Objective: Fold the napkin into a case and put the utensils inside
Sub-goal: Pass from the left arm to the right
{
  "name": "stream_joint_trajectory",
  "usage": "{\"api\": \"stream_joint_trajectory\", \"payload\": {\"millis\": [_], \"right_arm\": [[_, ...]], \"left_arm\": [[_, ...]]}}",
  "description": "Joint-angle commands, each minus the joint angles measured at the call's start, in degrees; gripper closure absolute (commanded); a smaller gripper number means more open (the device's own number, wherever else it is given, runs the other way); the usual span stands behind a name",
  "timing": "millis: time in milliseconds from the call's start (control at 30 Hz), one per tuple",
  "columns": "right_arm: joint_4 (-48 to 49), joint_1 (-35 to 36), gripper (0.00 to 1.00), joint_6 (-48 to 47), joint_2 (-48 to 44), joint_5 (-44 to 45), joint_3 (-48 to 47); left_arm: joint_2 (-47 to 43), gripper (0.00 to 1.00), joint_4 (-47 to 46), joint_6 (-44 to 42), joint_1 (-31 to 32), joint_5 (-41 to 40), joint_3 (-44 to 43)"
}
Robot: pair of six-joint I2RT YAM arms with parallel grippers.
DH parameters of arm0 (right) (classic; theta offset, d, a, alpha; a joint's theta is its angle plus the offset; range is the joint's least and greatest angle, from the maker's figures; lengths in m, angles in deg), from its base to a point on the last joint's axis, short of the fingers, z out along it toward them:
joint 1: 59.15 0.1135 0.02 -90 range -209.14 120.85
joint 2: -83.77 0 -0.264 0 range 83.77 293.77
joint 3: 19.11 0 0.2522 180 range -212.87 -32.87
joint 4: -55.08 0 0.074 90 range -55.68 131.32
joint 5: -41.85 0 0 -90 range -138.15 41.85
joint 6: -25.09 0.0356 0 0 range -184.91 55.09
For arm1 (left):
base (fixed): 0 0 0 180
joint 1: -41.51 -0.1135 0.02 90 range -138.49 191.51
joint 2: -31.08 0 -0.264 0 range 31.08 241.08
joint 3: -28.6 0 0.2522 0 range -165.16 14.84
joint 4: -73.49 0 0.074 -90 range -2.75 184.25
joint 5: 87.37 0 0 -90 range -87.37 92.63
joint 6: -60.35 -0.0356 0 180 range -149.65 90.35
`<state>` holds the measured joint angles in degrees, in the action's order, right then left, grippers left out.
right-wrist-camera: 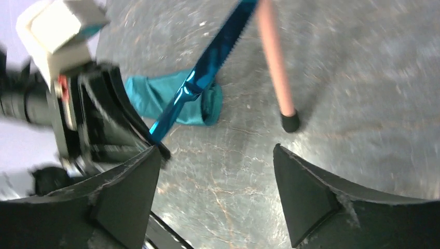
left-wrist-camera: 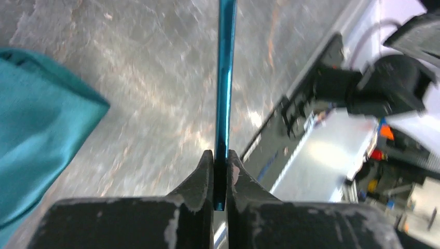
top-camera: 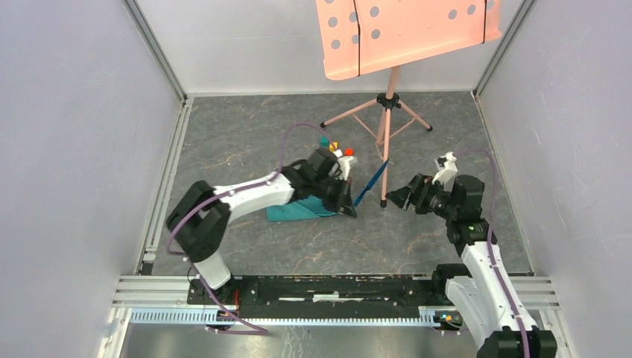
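At the left gripper (left-wrist-camera: 220,158): pinched narrow on one end of the bright blue utensil (left-wrist-camera: 225,78), with the thin strip slanting away toward the pink stand (top-camera: 387,127). Just beside and partly under that arm: the teal-green napkin (top-camera: 294,212), lying bunched in a folded strip on the grey tabletop (top-camera: 298,246). At the right gripper (right-wrist-camera: 216,150): spread wide, holding nothing, facing the utensil and near a rubber-tipped stand leg (right-wrist-camera: 272,57). Farther back, behind the left wrist: small coloured cubes (top-camera: 337,147).
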<state>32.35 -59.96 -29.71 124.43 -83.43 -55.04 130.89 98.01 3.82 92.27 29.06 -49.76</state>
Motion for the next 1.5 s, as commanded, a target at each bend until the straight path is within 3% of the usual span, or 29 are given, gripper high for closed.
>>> {"api": "stream_joint_trajectory", "payload": {"millis": [0,100,167,467,633,800,1067,1467], "right_arm": [[0.2,8.0,0.12,-23.7,-0.7,-3.6,-7.5],[0.1,16.4,0.02,-38.2,-2.4,-6.2,-11.1],[-0.7,20.5,0.02,-48.7,-4.2,-8.5,-13.0],[-19.4,27.0,0.03,-95.9,-1.7,-16.1,-23.8],[-28.6,33.7,0.04,-110.6,5.6,-12.2,-29.7],[-34.2,47.8,0.12,-114.6,12.9,3.8,-32.0],[-31.9,53.0,0.44,-115.8,14.9,9.3,-27.9],[-25.0,57.5,0.49,-109.6,15.4,15.2,-24.6]], "left_arm": [[-11.9,0.98,13.5,-12.6,-4.8,13.5,2.1],[-16.8,0.98,20.8,-17.5,-5.4,17.9,4.2],[-19.7,0.98,22.8,-18.2,-6.0,19.6,6.2],[-23.7,0.98,24.3,-18.8,-7.2,27.1,9.6],[-23.1,0.98,25.5,-20.0,-7.2,29.5,9.2],[-23.5,0.98,25.9,-20.3,-7.4,30.8,9.3],[-24.3,0.98,26.0,-19.9,-7.6,31.3,10.4],[-25.3,0.98,26.0,-19.5,-7.6,31.1,11.2]]}}
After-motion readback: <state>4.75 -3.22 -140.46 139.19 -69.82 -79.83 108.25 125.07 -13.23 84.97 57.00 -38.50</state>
